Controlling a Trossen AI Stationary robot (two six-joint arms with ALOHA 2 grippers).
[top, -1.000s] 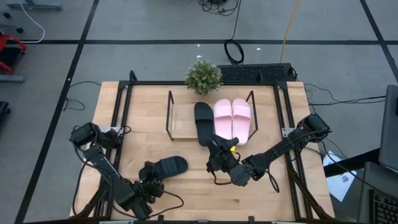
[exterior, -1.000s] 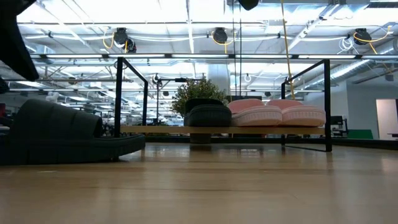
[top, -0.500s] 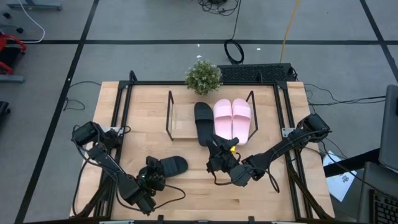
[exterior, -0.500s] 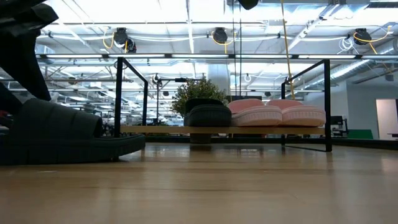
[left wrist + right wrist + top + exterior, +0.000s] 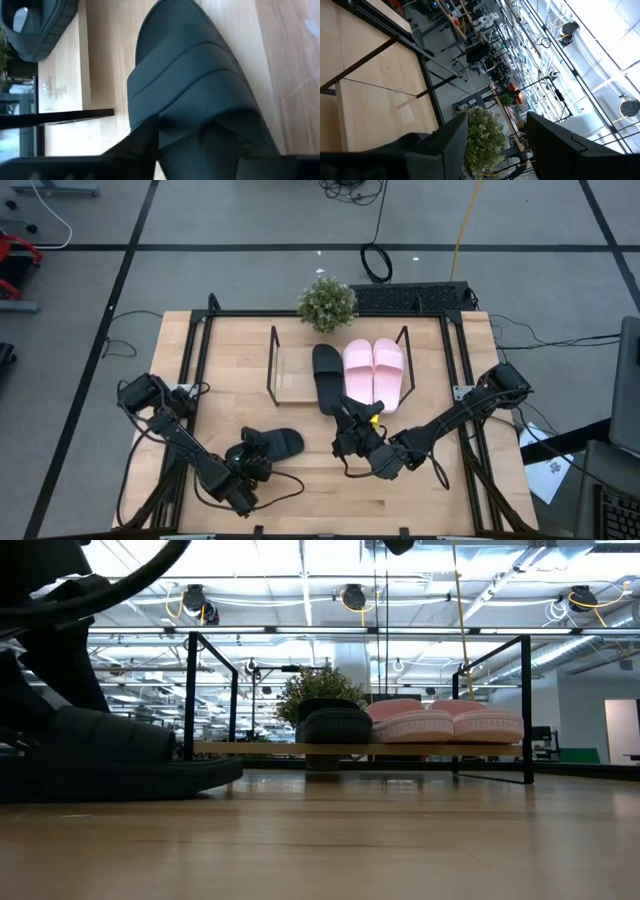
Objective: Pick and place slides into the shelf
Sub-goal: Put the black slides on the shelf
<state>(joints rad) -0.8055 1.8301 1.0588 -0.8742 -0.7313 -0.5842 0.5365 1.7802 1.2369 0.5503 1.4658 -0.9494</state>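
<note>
The shelf (image 5: 340,370) sits at the far middle of the counter (image 5: 420,480), a light wood board between thin black wire side frames. On its right part lie three slides: one black slide (image 5: 326,372) and, just right of it, two pink slides (image 5: 374,370) side by side and touching; the black one's near end reaches past the board's near edge. The left part of the board holds nothing else. In the low view the three sit in a row on the board (image 5: 340,748), the black slide (image 5: 335,723) left of the pink pair (image 5: 445,723).

The fourth, loose black slide (image 5: 275,446) lies on the counter near the left front, well apart from the shelf. The left gripper (image 5: 250,461) is low at its near end, the arm bent back toward its base at the left edge. In the left wrist view the jaws stand either side of the slide's left edge, partly open around it; whether they are pressing on it I cannot tell.

The right gripper (image 5: 350,432) hangs just near the shelved black slide's near end, its arm stretched in from the right edge. Its jaws stand wide and hold nothing.

A small potted plant (image 5: 327,303) stands at the far edge behind the shelf, with a keyboard (image 5: 410,297) to its right.
</note>
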